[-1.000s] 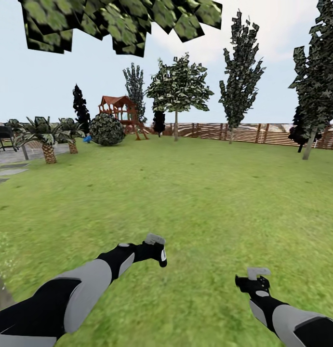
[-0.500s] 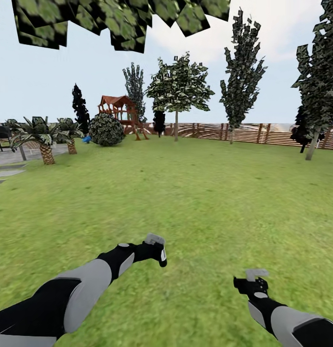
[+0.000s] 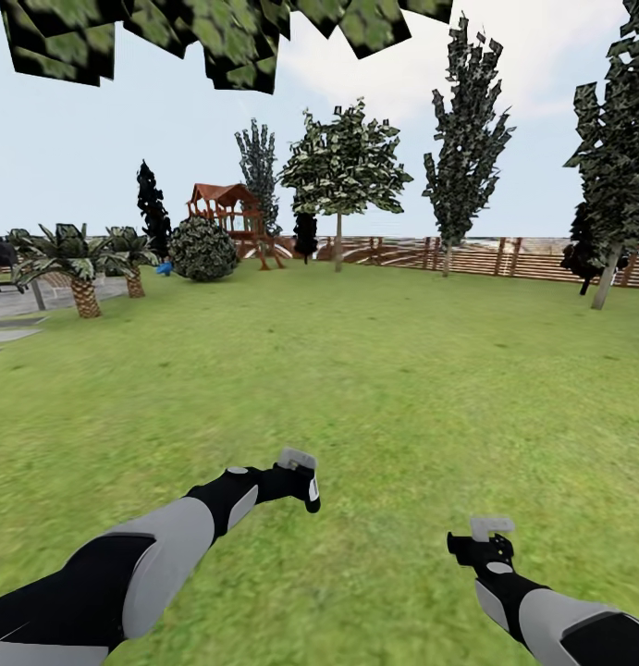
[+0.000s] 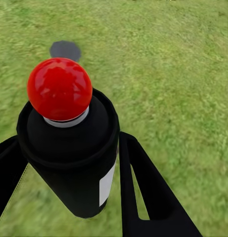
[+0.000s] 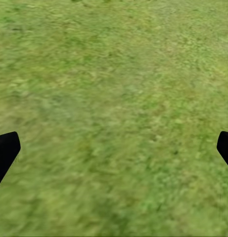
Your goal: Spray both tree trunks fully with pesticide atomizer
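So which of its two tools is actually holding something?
The left tool: a black canister with a round red cap sits between its fingers. The right tool frames bare grass.

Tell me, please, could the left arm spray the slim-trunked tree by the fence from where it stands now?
Probably not: the left pincer holds the atomizer, but that tree stands far across open lawn. Nothing blocks the way; the robot must drive closer.

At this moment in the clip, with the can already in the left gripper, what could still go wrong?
The atomizer, red cap up, sits between the left gripper's fingers; if the grip is loose, driving might shake it out onto the lawn. No thick bare trunk is in spraying range, so pressing now would likely waste pesticide. The right gripper hangs open over grass.
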`<state>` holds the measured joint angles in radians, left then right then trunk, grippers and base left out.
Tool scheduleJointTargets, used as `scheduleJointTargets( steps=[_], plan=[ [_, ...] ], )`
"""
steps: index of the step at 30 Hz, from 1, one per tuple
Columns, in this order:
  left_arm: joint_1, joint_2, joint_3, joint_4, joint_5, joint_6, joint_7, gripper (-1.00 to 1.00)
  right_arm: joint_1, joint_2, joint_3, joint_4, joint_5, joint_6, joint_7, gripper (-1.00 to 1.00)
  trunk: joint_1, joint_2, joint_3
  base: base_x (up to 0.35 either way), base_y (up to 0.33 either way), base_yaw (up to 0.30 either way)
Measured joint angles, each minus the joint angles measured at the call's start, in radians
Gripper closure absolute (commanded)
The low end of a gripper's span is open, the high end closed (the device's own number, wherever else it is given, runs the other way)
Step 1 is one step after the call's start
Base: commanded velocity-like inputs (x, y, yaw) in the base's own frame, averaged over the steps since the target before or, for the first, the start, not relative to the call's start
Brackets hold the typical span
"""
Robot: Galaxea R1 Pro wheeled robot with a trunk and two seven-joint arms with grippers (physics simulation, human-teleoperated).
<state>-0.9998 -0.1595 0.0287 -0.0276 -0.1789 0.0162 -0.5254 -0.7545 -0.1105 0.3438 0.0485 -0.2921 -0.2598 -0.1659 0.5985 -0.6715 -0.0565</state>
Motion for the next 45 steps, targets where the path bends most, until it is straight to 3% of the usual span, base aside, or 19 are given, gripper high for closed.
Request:
scheduleJointTargets(
  steps=[16,18,21,22,25,26,28,30,33,40,43,45],
  plan=[
    [0.000,0.001,0.000,0.000,0.000,0.000,0.000,1.00,0.004,-0.002,-0.001,0.001,0.002,0.001,0.000,-1.00,0.000,0.000,0.008,0.350,0.000,0.000],
    [0.000,0.002,0.001,-0.001,0.000,0.000,0.001,1.00,0.023,-0.011,-0.001,0.000,0.005,0.003,0.001,-1.00,0.000,0.000,0.008,0.350,0.000,0.000],
    [0.000,0.016,0.002,-0.002,0.008,0.000,0.002,1.00,0.064,-0.048,-0.001,0.001,0.007,0.006,0.023,-1.00,0.000,0.000,0.008,0.350,0.000,0.000],
    [0.000,0.029,0.002,-0.002,0.019,0.000,0.021,1.00,0.083,-0.067,-0.001,0.000,0.007,0.007,0.078,-1.00,0.000,0.000,0.008,0.350,0.000,0.000],
    [0.000,0.044,0.002,-0.001,0.054,-0.001,0.180,1.00,0.156,-0.108,0.005,-0.001,0.012,0.008,0.306,-1.00,0.000,0.000,0.008,0.350,0.000,0.000],
    [0.000,0.046,0.002,-0.001,0.062,-0.002,0.253,1.00,0.205,-0.118,0.005,-0.001,0.014,0.006,0.447,-1.00,0.000,0.000,0.008,0.350,0.000,0.000],
    [0.000,0.047,0.003,-0.001,0.066,-0.002,0.286,1.00,0.260,-0.135,0.005,0.000,0.015,0.002,0.596,-1.00,0.000,0.000,0.008,0.350,0.000,0.000],
    [0.000,0.047,0.003,-0.001,0.067,-0.003,0.301,1.00,0.307,-0.158,0.005,0.000,0.013,-0.007,0.793,-1.00,0.000,0.000,0.008,0.350,0.000,0.000],
    [0.000,0.048,0.003,0.000,0.068,-0.003,0.306,1.00,0.339,-0.177,0.003,0.000,0.010,-0.040,0.952,-1.00,0.000,0.000,0.008,0.350,0.000,0.000],
    [0.000,0.048,0.003,0.000,0.068,-0.003,0.308,1.00,0.348,-0.333,-0.003,0.000,-0.020,-0.051,1.024,-1.00,0.000,0.000,0.008,0.350,0.000,0.000],
    [0.000,0.048,0.003,0.000,0.068,-0.003,0.308,1.00,0.350,-0.355,-0.002,0.000,-0.075,-0.052,1.029,-1.00,0.000,0.000,0.008,0.350,0.000,0.000],
    [0.000,0.048,0.003,0.000,0.068,-0.003,0.308,1.00,0.350,-0.346,0.000,-0.001,-0.081,-0.051,0.915,-1.00,0.000,0.000,0.008,0.350,0.000,0.000]
  ],
)
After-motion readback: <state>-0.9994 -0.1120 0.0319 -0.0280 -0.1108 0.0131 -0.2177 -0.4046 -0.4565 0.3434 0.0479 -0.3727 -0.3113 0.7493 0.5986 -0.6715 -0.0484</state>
